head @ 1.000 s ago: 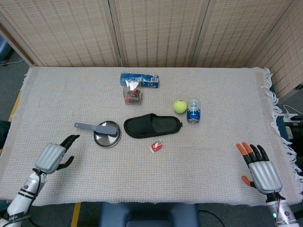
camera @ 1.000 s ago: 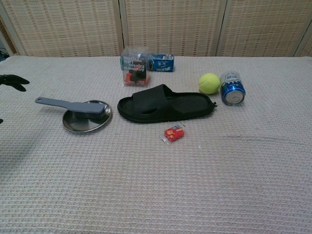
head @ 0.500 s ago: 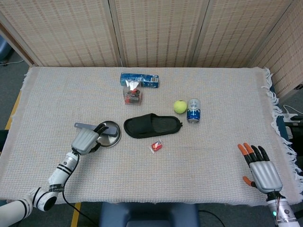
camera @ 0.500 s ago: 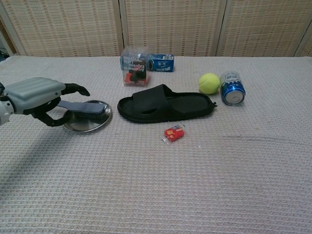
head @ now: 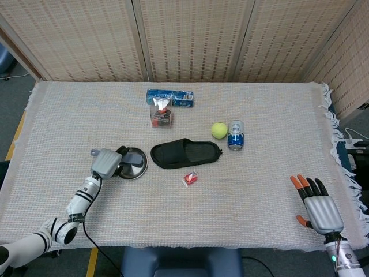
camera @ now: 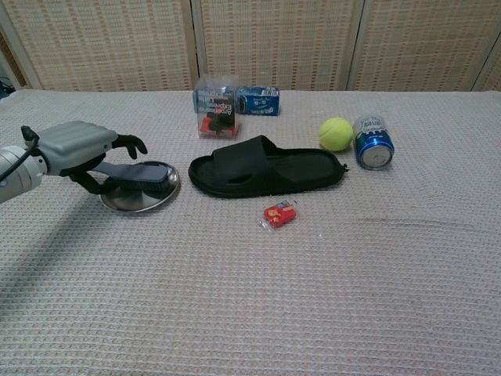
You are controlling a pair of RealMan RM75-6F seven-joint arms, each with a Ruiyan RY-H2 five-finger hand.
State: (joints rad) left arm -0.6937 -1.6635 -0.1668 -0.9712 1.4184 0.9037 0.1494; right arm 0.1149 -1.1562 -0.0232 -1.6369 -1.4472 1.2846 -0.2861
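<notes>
Left hand [camera: 82, 149] arched over the handle of the grey brush [camera: 135, 173], dark fingers [camera: 129, 143] curled across the top and thumb tucked underneath; impossible to tell from either view whether actually clamping the handle or only resting around it. Brush lying with its bristle end in the shallow steel dish [camera: 145, 200], handle sticking out over the rim toward the table's left side, tip just visible beyond the hand from above. Black slipper [camera: 266, 168] just beside the dish on the right, small red packet [camera: 279, 214] in front of that, clear box [camera: 215, 110] and blue carton [camera: 258, 100] well behind. Likely trouble: a loose or off-centre hold letting the long handle pivot and slip out; bristles dragging on the rim and tipping or sliding the light dish into the slipper; knuckles catching the rim. Left forearm low and stretched far across the woven cloth [head: 259, 115], wrist level, back of the hand upward. Right hand [head: 316, 205] well apart near the front right corner, fingers spread, holding nothing.
</notes>
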